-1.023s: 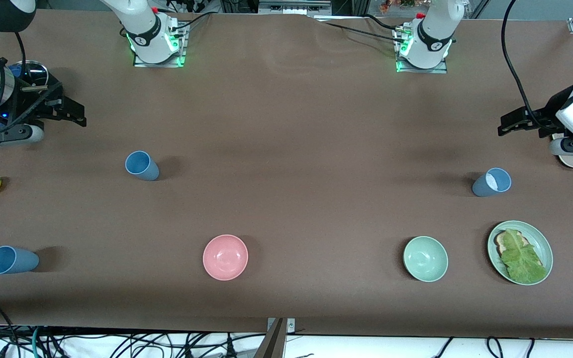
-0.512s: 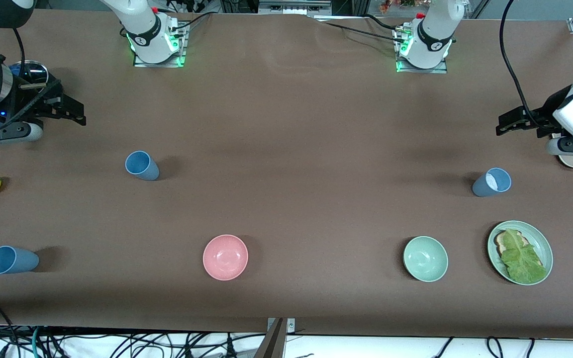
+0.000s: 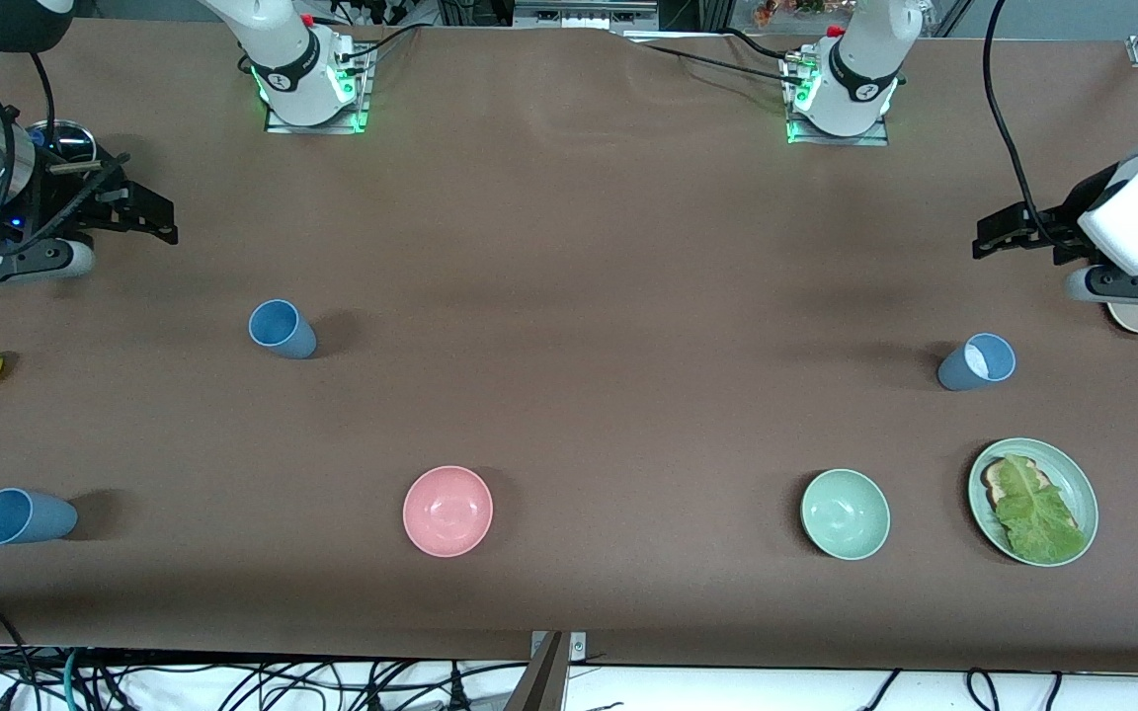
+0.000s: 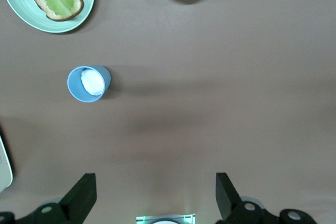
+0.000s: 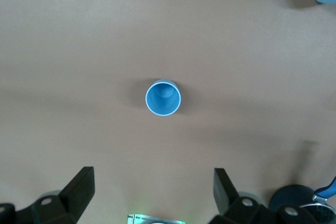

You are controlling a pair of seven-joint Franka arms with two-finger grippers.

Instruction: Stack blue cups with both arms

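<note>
Nothing is stacked yet: the mid-blue cup (image 3: 282, 329) at left of centre and the grey-blue cup (image 3: 976, 362) at right are stood well apart on the worktop (image 3: 569, 296), while the left tool (image 3: 1009, 237) and right tool (image 3: 139, 217) are held open and empty near the frame's edges.

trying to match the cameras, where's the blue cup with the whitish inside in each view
Front view: blue cup with the whitish inside stands upright toward the left arm's end of the table, farther from the camera than the plate with the lettuce.
Left wrist view: same cup, seen from above, whitish inside showing.
Right wrist view: not in it; the cup there is blue all over.
Shared landmark: the plate with the lettuce, in front and left wrist views.
</note>
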